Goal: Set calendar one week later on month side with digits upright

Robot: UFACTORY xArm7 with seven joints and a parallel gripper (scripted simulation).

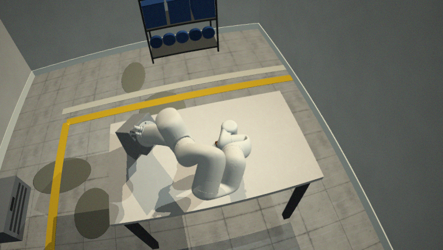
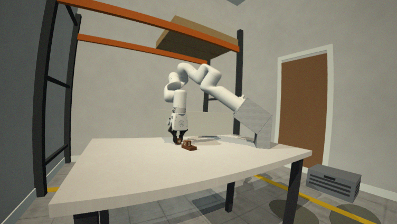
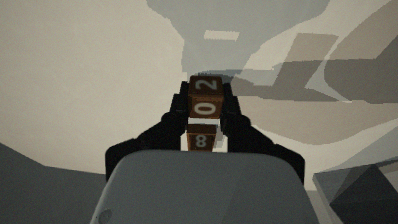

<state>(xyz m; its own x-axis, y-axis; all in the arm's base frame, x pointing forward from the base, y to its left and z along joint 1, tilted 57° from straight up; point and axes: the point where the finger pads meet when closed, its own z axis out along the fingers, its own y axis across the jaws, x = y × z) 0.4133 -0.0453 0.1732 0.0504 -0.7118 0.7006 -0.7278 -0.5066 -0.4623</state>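
My gripper (image 2: 178,138) (image 3: 205,93) points down and is shut on a brown cube (image 2: 179,141) (image 3: 205,84), which shows a 2 and a 0 in the wrist view. The held cube is low, just beside the tray; whether it touches the table I cannot tell. The brown tray (image 2: 191,148) lies on the table. The other cube (image 2: 187,142) (image 3: 201,141) sits on it; a face with an 8 shows in the wrist view, below the held cube. Its digits in the exterior view are too small to read surely. In the top view the arm hides nearly everything; only a brown bit shows.
The white table (image 1: 278,148) (image 2: 155,169) carries the arm's grey pedestal (image 1: 131,140) (image 2: 262,125) at one end. The arm arches over the table from it. Shadows cross the table top. An orange and black rack (image 2: 139,19) stands behind the table.
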